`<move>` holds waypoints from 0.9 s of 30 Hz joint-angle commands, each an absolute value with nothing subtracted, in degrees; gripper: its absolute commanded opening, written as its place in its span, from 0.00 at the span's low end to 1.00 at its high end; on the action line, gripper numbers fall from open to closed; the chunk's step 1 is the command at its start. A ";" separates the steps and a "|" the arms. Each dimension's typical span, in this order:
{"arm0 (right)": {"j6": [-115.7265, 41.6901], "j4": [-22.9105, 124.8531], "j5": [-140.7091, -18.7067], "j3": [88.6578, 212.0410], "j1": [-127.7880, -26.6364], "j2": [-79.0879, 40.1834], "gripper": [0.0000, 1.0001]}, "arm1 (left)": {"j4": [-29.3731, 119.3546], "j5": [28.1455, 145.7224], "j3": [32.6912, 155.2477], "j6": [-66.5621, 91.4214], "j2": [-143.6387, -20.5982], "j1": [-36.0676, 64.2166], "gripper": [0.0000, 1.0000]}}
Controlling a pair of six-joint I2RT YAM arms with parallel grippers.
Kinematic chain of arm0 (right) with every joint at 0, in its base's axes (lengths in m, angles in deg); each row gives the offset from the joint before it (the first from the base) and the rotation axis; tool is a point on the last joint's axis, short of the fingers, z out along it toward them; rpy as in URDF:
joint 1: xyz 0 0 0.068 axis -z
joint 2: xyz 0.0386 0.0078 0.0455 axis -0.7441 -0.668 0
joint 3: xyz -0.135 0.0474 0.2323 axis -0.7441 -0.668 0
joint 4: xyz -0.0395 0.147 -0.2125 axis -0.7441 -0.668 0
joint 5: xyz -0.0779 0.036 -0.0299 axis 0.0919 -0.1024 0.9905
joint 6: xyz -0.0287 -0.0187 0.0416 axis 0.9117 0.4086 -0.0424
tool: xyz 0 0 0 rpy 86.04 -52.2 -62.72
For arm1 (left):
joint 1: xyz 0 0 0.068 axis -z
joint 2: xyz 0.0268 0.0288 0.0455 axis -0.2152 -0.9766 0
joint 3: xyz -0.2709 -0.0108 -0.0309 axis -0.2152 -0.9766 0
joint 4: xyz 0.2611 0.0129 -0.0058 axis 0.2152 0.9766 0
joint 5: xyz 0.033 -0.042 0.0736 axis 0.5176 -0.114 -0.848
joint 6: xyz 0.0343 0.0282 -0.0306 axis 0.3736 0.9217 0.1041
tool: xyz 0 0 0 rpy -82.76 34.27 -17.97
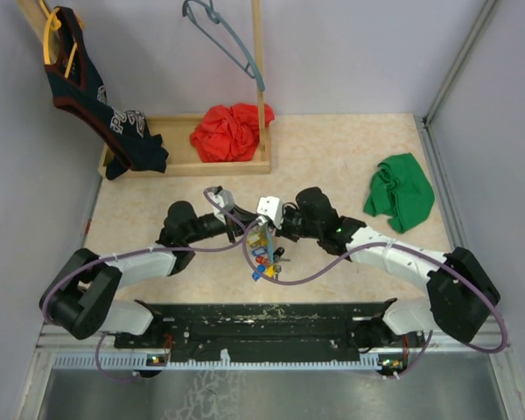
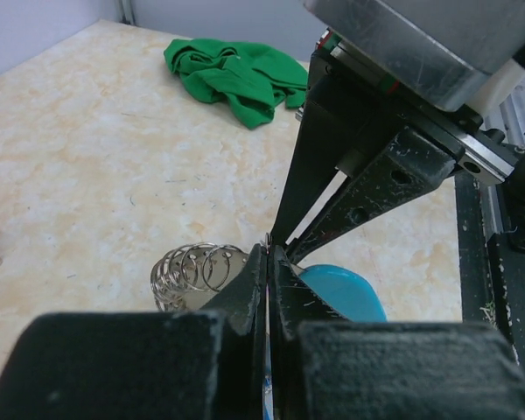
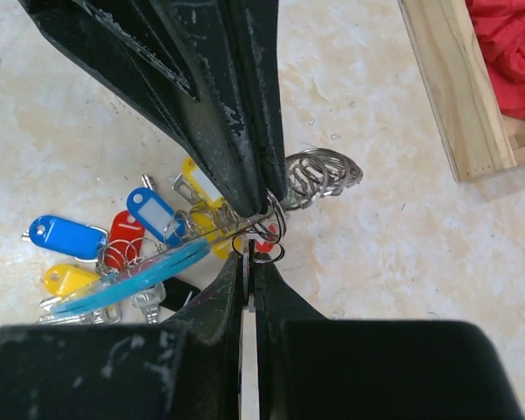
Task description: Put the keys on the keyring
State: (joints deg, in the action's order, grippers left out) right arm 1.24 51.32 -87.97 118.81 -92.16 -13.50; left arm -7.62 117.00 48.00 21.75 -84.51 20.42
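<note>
The worktop (image 1: 350,157) is beige with pale marbled mottling. The keys (image 3: 149,214) are silver, with blue, red, yellow and black tags; one blue tag carries a white label. The keyring (image 3: 136,278) shows a light-blue section, and the coil of rings (image 3: 319,171) is silver. The fingers (image 3: 214,105) are black with whitish scuffs. The green cloth (image 1: 401,191) is plain. So is the red cloth (image 1: 230,131) in the pale wooden tray (image 1: 188,166). The hanging garment (image 1: 105,105) is navy with maroon trim.

keyring (image 3: 131,278) mostly hidden by left tool (image 3: 267,208); keys (image 1: 264,261) too small overhead to separate
</note>
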 commanded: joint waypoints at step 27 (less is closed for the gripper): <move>7.43 41.11 -85.57 135.21 -95.25 -10.98 0.00 | 0.36 120.27 52.97 24.13 -82.85 20.00 0.44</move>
